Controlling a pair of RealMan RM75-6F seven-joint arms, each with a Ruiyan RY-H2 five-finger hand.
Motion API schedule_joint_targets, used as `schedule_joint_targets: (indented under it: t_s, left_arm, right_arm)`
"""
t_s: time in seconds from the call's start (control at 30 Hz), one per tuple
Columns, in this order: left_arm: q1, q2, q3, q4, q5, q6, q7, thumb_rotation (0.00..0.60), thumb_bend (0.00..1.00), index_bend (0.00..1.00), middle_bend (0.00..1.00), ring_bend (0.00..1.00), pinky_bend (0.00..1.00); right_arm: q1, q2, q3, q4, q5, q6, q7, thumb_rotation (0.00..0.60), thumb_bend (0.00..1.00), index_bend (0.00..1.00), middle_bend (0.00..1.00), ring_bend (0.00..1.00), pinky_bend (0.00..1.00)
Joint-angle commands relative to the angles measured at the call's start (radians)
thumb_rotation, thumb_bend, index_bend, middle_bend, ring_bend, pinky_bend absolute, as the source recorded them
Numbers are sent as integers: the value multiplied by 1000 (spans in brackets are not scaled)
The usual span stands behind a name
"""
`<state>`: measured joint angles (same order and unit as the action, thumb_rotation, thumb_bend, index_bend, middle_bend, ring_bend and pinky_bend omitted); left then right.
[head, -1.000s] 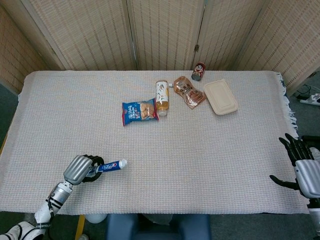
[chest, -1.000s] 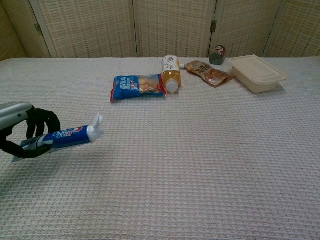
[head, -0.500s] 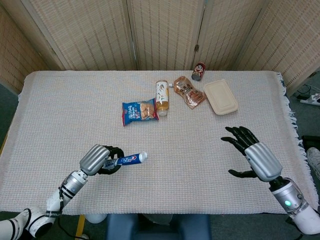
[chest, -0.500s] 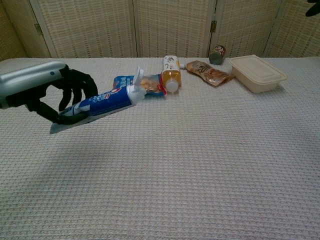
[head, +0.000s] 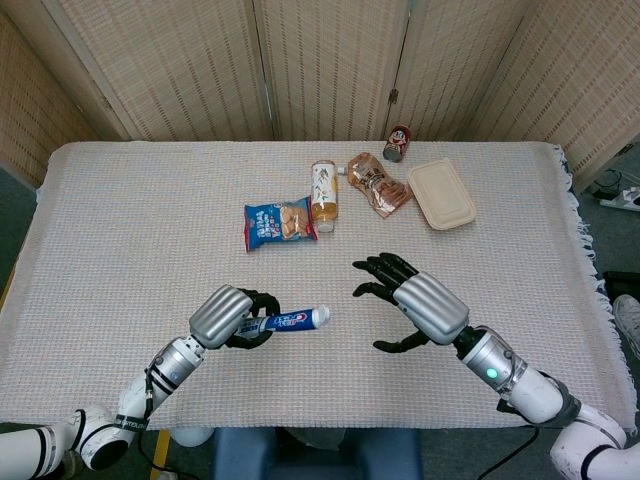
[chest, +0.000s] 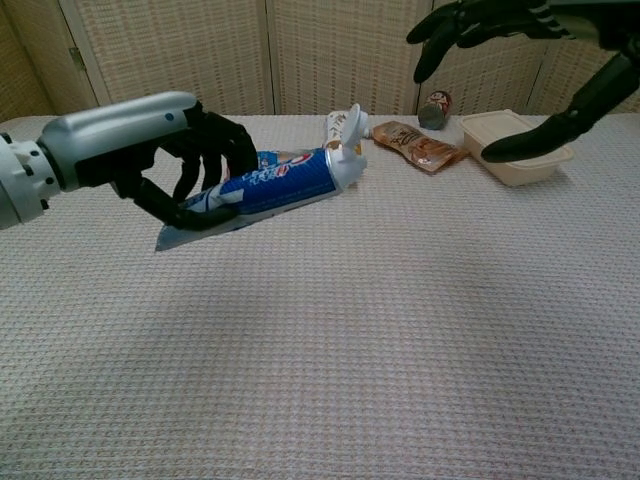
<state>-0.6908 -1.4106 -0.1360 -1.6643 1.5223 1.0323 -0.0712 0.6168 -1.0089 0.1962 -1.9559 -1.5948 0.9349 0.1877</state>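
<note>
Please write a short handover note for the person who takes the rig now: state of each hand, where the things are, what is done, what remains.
Left hand grips the toothpaste tube by its tail end, lifted off the table, cap pointing toward the right hand.
Right hand is open, fingers spread, close to the cap but apart from it.
Done: tube picked up.
Left: judging by the pose, probably a handover or uncapping; no contact yet.

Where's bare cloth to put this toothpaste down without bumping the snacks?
Bare cloth runs along the whole left side of the table and the near strip under both hands. The far middle is crowded: blue snack bag, bottle, brown pouch, can, container.
</note>
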Motion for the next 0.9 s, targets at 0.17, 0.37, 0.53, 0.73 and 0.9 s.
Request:
schedule_joint_targets:
  t_s: [0.17, 0.37, 0.53, 0.73, 0.9]
  left_arm:
    - [-18, -8, -1, -21, -29, -23, 31, 600, 833, 706, 761, 693, 680]
    - [-24, -16, -1, -18, -49, -30, 26, 600, 835, 706, 761, 693, 683]
    - [-25, -17, 2, -8, -57, -31, 12, 600, 838, 706, 761, 693, 683]
    - [-21, -11, 7, 4, -64, -28, -25, 600, 840, 706, 761, 693, 683]
    - [-17, -6, 9, 18, -64, -24, -72, 600, 845, 706, 761, 693, 683]
  right_arm:
    - [63, -67, 10, -5, 22, -35, -46, 498, 270, 308, 96, 33, 0]
    - [97, -89, 7, -13, 52, -63, -89, 497, 269, 310, 97, 31, 0]
    - [112, -100, -4, -15, 80, -79, -117, 497, 271, 312, 98, 28, 0]
    - [109, -93, -19, -14, 107, -73, -132, 495, 270, 314, 102, 27, 0]
    - [99, -86, -34, -3, 118, -63, -123, 496, 270, 314, 104, 29, 0]
